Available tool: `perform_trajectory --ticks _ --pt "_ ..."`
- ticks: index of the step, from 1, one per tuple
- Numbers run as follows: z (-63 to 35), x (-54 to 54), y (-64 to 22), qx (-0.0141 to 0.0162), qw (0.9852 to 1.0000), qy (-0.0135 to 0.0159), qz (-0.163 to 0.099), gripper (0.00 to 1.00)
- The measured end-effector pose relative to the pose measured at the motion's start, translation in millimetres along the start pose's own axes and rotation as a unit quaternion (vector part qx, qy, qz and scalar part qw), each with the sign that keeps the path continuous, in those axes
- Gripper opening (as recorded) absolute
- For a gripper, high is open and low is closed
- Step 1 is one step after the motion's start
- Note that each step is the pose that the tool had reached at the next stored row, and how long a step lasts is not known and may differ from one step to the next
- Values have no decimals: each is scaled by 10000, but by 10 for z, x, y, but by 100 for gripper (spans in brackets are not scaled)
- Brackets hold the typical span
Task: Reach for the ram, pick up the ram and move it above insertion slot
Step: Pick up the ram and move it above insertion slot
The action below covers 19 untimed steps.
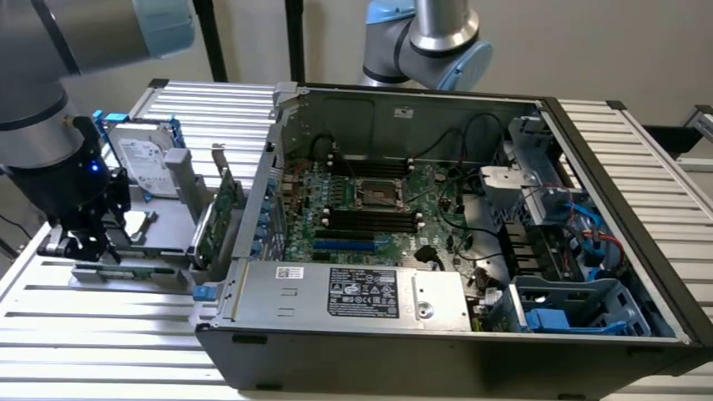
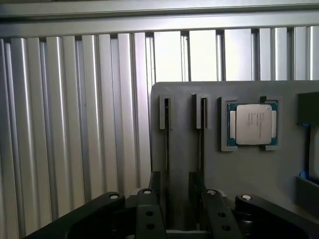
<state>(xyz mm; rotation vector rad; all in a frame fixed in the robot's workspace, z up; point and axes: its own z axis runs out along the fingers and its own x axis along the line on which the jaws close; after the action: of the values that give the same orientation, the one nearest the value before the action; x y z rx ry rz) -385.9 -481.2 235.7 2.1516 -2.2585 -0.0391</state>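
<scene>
Here, the black gripper (image 2: pixel 174 185), fingers apart, straddles the long thin ram stick (image 2: pixel 167 149), seen edge-on as a dark strip, standing in a slot of the flat grey holder (image 2: pixel 249 174) on the ribbed aluminium table (image 2: pixel 75 124).

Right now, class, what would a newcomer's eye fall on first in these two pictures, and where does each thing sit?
The open computer case fills the middle of the exterior view, its green motherboard laid bare. At the exterior view's left, the gripper hangs low over a grey holder. In the wrist view, a silver-lidded processor sits in the holder's recess.
</scene>
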Motion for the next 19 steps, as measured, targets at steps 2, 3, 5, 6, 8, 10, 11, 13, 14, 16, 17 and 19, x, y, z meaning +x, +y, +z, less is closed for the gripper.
perform_trajectory --ticks 2,3,5,6,8,10,11,13,14,16,17,19 --pt "37 3 -2 0 10000 0 -5 36" --pt "55 4 -2 0 10000 0 -8 36" --pt "91 5 -4 -1 10000 1 -15 36" --pt "109 5 -5 0 10000 1 -19 36" --pt "145 6 -6 0 10000 1 -27 36" --pt "181 6 -7 0 10000 1 -36 36" --pt "200 6 -8 0 10000 2 -41 36" --pt "237 6 -9 0 10000 2 -52 36" --pt "254 6 -10 -1 10000 2 -57 36" --pt "290 6 -12 0 10000 2 -67 36" --pt "309 6 -14 0 10000 3 -72 36" --pt "341 6 -20 0 10000 4 -82 36"
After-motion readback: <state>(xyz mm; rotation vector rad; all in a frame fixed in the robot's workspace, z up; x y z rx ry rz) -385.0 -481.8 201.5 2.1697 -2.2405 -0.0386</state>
